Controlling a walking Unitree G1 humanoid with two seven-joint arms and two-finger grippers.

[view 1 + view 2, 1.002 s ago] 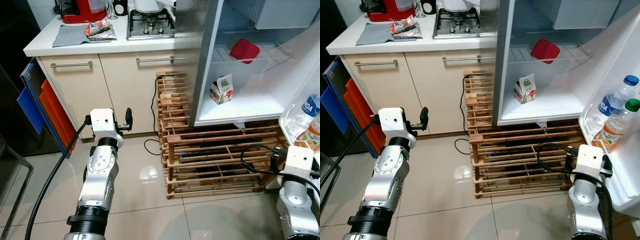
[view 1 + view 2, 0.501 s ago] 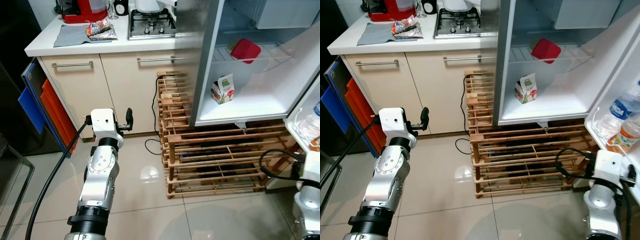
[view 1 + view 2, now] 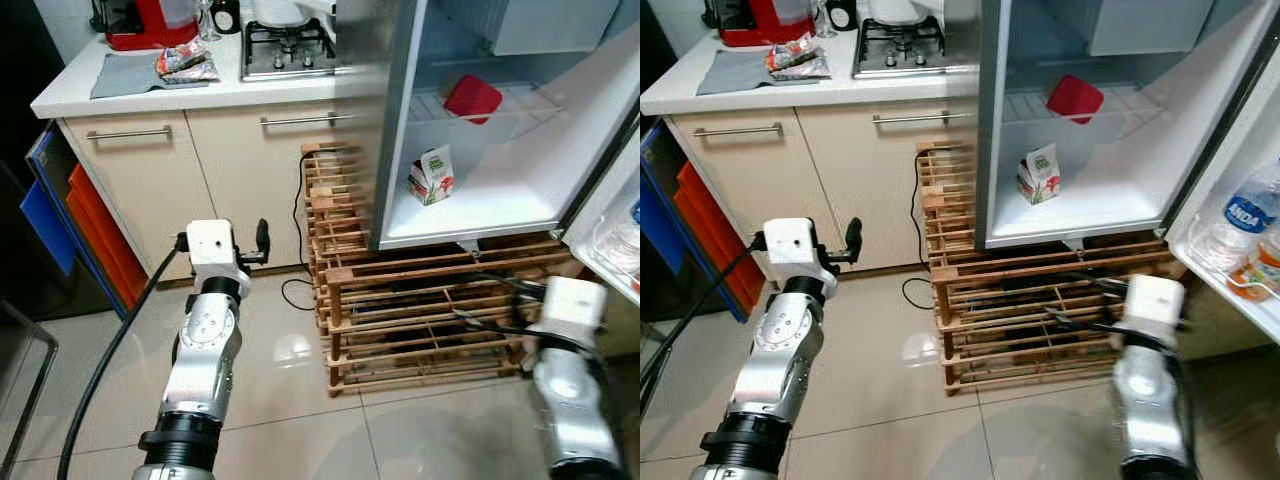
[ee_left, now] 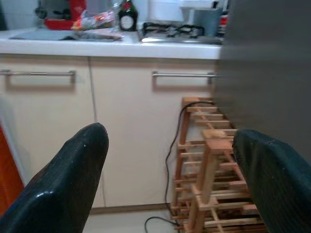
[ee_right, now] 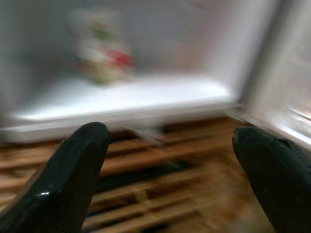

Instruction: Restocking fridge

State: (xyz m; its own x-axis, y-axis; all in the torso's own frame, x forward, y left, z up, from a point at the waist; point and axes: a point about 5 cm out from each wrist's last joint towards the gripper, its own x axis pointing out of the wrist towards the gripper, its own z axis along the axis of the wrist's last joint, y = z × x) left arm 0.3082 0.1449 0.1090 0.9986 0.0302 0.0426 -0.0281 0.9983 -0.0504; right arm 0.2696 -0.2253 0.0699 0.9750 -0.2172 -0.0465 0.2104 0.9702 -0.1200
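Right now you are facing the open fridge (image 3: 500, 215), which stands on a stack of wooden pallets (image 3: 420, 320) on the tiled floor (image 3: 300, 400). Your left gripper (image 4: 170, 179) is held out in front of the cream cabinets (image 3: 200, 170), its fingers (image 4: 73, 184) spread wide with nothing between them; through the gap you see the cabinet handles and the edge of the pallets. Your right gripper (image 5: 175, 179) hovers low before the pallets, pointing at the fridge's bottom shelf, and its fingers (image 5: 63, 184) are likewise parted and empty, though that wrist picture is blurred. On the bottom shelf stands a small carton (image 3: 432, 175), tilted a little, near the shelf's left wall. Above it, on the wire rack (image 3: 1120, 105), a red container (image 3: 472, 97) leans at an angle. On your right the fridge door (image 3: 1240, 260) swings open, and its lower bin holds a water bottle (image 3: 1240, 220) with a blue label, with an orange bottle (image 3: 1262, 270) just beside it. On the table (image 3: 150, 90) to your left lie a grey cloth, a snack packet (image 3: 185, 62) and a red appliance (image 3: 140, 22), with the gas hob (image 3: 285, 50) next to them.
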